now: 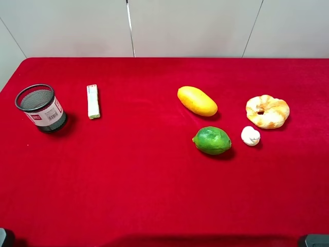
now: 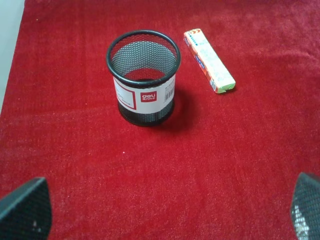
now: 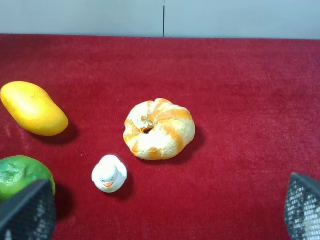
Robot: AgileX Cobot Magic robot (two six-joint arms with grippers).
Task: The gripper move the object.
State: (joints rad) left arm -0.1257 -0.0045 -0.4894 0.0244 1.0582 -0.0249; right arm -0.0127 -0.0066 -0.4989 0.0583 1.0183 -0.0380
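Observation:
The ring-shaped pastry [image 1: 267, 111] lies on the red cloth at the right, pale yellow-orange with white patches; it also shows in the right wrist view [image 3: 159, 129]. My right gripper [image 3: 165, 210] is open and empty, and the pastry lies well ahead of it, apart from its fingers [image 3: 27, 210]. My left gripper [image 2: 165, 210] is open and empty, facing a black mesh cup [image 2: 143, 77]. In the exterior high view only a bit of each arm shows, at the bottom left corner [image 1: 5, 237] and the bottom right corner [image 1: 313, 240].
A small white duck figure [image 1: 250, 136], a green lime [image 1: 212, 140] and a yellow mango [image 1: 197, 101] lie left of the pastry. The mesh cup [image 1: 41, 108] and a white eraser box [image 1: 93, 101] stand at the left. The red cloth [image 1: 154, 195] meets a white wall behind.

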